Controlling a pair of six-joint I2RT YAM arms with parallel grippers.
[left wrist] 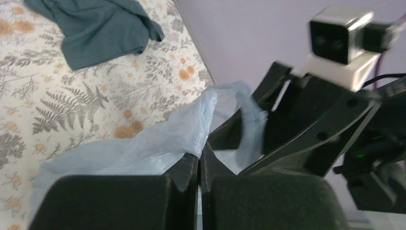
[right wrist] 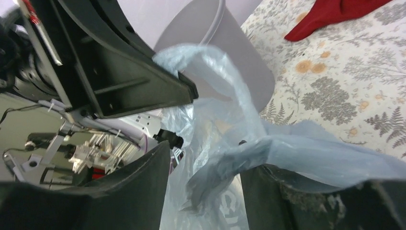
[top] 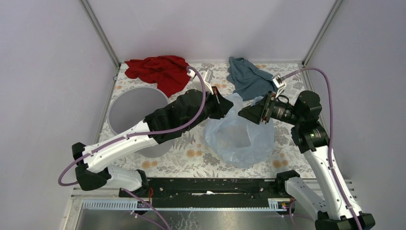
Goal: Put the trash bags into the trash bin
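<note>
Left arm [top: 119, 143] and right arm [top: 325, 163]: white lower links, black upper links and joint housings; purple cable [top: 204, 96] looped along each; silver-and-white camera block [left wrist: 342, 40] at the wrist; left gripper [left wrist: 199, 160] matte black, wedge-fingered; small green indicator light [left wrist: 357, 155] glowing on right arm.

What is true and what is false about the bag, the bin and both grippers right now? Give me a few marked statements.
1. The left gripper is shut on an edge of the trash bag. True.
2. The trash bag is already inside the trash bin. False: it lies on the table to the right of the bin, outside it.
3. The right gripper has its fingers apart, with bag film draped across them. True.
4. The red cloth lies inside the bin. False: it lies on the table behind the bin.
</note>
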